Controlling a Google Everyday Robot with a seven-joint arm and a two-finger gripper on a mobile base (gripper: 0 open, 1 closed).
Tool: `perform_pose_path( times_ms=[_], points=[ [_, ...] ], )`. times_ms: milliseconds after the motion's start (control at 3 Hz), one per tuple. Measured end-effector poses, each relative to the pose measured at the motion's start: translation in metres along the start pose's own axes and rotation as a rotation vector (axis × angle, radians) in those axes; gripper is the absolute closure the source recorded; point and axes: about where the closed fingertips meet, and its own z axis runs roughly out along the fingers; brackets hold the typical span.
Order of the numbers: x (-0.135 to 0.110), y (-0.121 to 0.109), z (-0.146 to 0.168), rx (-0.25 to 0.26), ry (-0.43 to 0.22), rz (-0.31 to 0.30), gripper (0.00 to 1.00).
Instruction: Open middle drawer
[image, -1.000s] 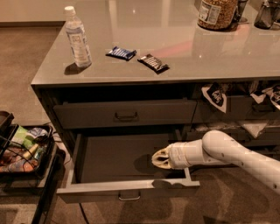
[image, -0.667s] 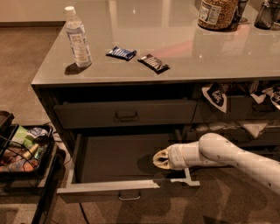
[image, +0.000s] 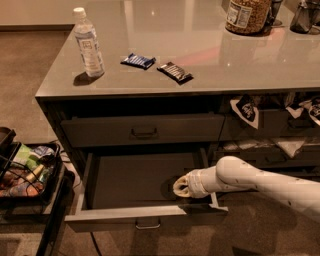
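Under the counter (image: 210, 65), grey middle drawer (image: 135, 181) open — tool (image: 181, 186) seemingly inside

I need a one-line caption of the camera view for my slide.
The middle drawer stands open under the counter; the gripper reaches into it, near its front wall.
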Motion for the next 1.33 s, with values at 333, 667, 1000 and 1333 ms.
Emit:
perform_pose_path(
  times_ms=[333, 667, 1000, 1333],
  points=[
    [0.002, 0.007, -0.002, -0.007, 0.008, 0.005, 1.0],
    [0.002, 0.007, -0.002, -0.007, 0.008, 0.005, 1.0],
    [0.011, 0.038, 0.033, -0.079, -0.055, 0.035, 1.0],
    [0.016, 0.052, 0.052, -0.114, -0.084, 0.046, 1.0]
  ],
)
